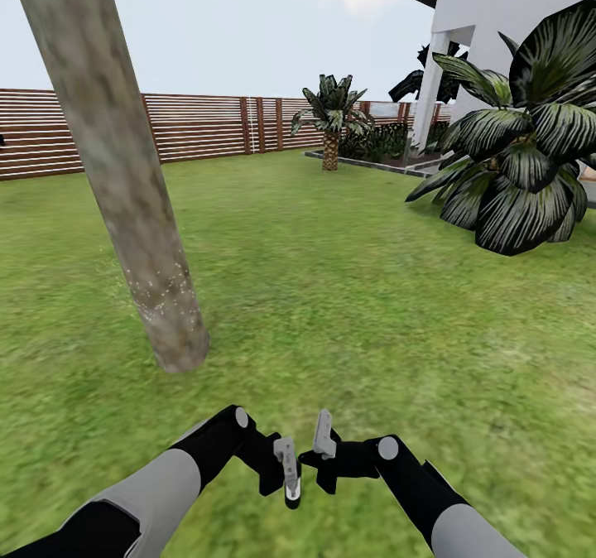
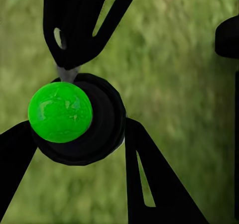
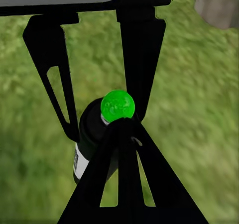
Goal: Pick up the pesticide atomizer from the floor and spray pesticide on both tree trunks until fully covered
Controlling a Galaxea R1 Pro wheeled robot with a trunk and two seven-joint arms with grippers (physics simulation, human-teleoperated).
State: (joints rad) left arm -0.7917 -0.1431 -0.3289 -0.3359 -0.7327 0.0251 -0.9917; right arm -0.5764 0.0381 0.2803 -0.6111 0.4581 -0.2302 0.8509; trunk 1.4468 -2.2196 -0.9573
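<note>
— What's ahead of you, from the head?

— A lawn [image 1: 348,293] inside a slatted fence [image 1: 190,127], and a leaning trunk [image 1: 124,169] close on my left, pale specks [image 1: 170,289] dusting its base. My left claw [image 1: 290,471] is clenched on the small dark bottle [image 1: 292,492], well above the grass.

— And the left wrist?

— The bottle [image 2: 94,119], green-capped, pinched between my fingers [image 2: 74,30].

— The right wrist?

— The same bottle [image 3: 94,134] in the other claw [image 3: 107,129] — whether my right claw [image 1: 324,442] is clenched, I cannot tell.
</note>
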